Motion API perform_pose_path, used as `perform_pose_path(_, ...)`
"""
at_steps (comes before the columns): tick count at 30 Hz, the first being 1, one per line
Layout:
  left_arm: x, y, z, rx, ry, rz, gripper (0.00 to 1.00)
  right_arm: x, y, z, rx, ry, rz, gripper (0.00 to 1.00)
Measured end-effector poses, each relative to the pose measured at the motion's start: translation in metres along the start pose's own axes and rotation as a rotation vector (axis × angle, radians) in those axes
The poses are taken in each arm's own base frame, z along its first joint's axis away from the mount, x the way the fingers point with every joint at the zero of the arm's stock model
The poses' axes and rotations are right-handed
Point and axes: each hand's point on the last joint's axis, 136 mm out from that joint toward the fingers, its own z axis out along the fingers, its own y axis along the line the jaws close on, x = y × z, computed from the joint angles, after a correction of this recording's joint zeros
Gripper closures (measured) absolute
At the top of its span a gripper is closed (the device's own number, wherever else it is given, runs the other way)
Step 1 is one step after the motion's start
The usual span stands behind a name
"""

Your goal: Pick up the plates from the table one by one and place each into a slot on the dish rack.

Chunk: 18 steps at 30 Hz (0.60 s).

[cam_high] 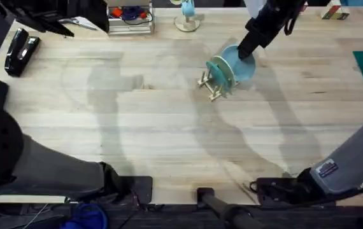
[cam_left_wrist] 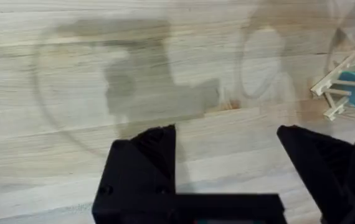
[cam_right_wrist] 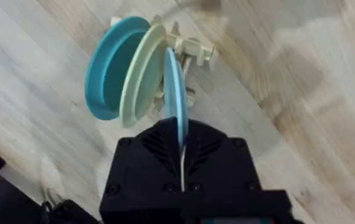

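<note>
The right gripper (cam_right_wrist: 182, 146) is clamped on the rim of a light blue plate (cam_right_wrist: 176, 93), holding it on edge at the rack (cam_high: 214, 83), which sits on the table (cam_high: 169, 127) toward its far side, right of the middle. The wrist view shows this plate standing just beside a mint plate (cam_right_wrist: 143, 74) already upright between the sticks, with a darker blue plate (cam_right_wrist: 110, 65) beyond that one. Whether the held plate's lower edge sits in a slot I cannot tell. From overhead the right arm reaches in from the far right, down onto the rack.

The left gripper (cam_left_wrist: 227, 155) hangs over bare table well to the left of the rack, its black fingers (cam_left_wrist: 143, 165) spread wide and holding nothing
</note>
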Motion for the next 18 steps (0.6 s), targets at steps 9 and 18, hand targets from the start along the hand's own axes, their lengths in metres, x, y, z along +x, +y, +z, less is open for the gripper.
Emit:
perform_pose_path(9, 0.000, 0.000, 0.000, 0.000, -0.001, 0.000, 0.007, 0.010, -0.009, -0.001, 0.060, 0.054, 0.018, 0.970)
perform_pose_path(18, 0.000, 0.000, 0.000, 0.000, -0.001, 0.000, 0.008, 0.004, -0.017, -0.001, 0.096, 0.031, 0.013, 0.970)
